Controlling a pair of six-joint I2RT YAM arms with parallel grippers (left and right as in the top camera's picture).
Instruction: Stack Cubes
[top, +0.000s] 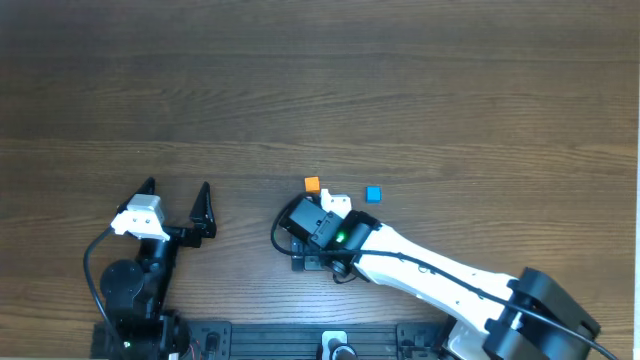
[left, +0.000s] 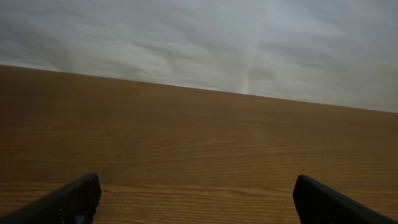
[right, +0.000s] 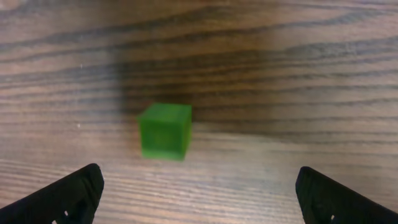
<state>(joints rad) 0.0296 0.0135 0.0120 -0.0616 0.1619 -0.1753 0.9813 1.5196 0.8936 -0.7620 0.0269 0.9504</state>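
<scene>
Wooden table (right: 292, 56) bears a green cube (right: 165, 130), the right gripper (right: 199, 202) hanging above it, fingers spread. Left gripper (top: 177, 190) likewise gapes wide.

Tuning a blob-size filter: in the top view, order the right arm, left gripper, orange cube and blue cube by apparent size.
1. right arm, largest by far.
2. left gripper, fingers spread.
3. orange cube and blue cube: they look about alike, so no ranking between them.
</scene>
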